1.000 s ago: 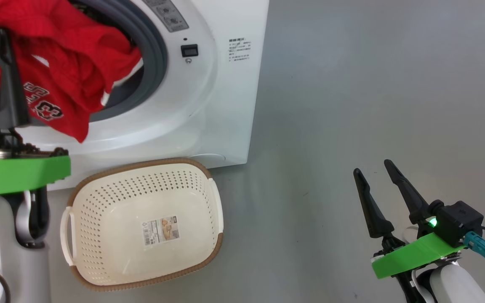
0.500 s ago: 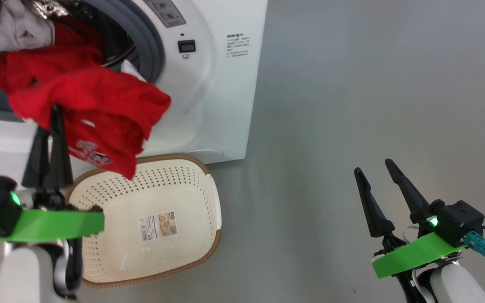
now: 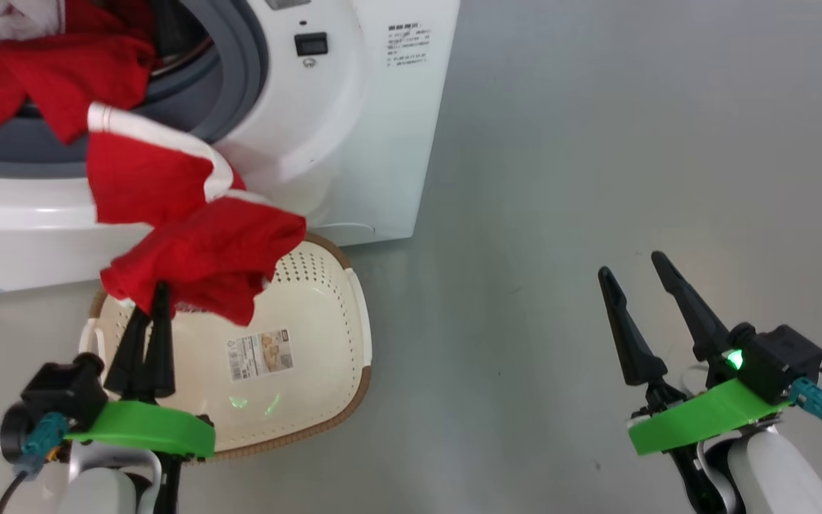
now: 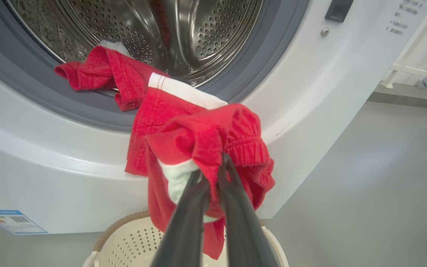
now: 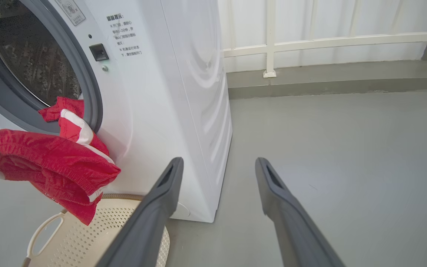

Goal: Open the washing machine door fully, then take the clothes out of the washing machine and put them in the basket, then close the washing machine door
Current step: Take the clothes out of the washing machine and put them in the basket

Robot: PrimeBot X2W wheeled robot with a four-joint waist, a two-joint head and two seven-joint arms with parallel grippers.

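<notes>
Left side, head view: left gripper (image 3: 153, 303) low over the near-left part of the basket (image 3: 325, 343), fingers pointing up, clenched on a bunched fold of the clothes (image 3: 197, 250); left wrist view shows both fingers pressed together with red cloth and a white band pinched between them; held bundle hangs in the air in front of the washing machine (image 3: 354, 143), above the basket's far end; cannot tell if the lowest hem touches the rim; red cloth with a white stripe runs from the bundle up over the white front panel and the grey seal (image 3: 232, 71) into the mouth of the drum (image 4: 184, 33); more red cloth lies on the drum lip at upper left, a whitish piece just behind it at the frame corner; blue sticker (image 4: 11, 221) on the machine's lower front, left of the basket; basket sits on the floor (image 3: 596, 143) touching or just beside the machine's base, upright, cream and perforated with a brown rim, label (image 3: 260, 353) on its bare inner bottom; middle: plain grey floor; right side: right gripper (image 3: 631, 265) well apart from machine and basket, low over bare floor, fingers spread wide and gripping nothing; right wrist view looks between them at the machine's side and a white railing (image 5: 269, 40) behind.
</notes>
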